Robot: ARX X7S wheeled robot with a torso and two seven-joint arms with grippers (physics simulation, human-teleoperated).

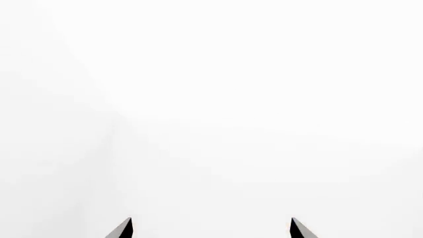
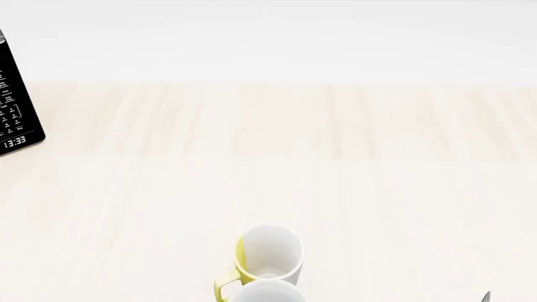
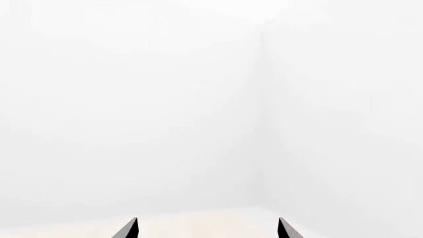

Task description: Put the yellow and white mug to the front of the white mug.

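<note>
The yellow and white mug [image 2: 268,255] stands upright on the pale wooden table near the bottom middle of the head view, its yellow handle pointing down-left. The white mug [image 2: 266,293] sits just below it, touching or nearly so, cut off by the frame edge. My left gripper [image 1: 211,229] is open and empty, its two dark fingertips facing a blank white wall. My right gripper [image 3: 207,229] is open and empty, facing a white wall corner with a strip of table below. A small dark tip [image 2: 486,296] shows at the head view's bottom right.
A black microwave [image 2: 17,107] with a lit clock stands at the table's far left. The pale wooden table [image 2: 277,157] stretches back to a white wall.
</note>
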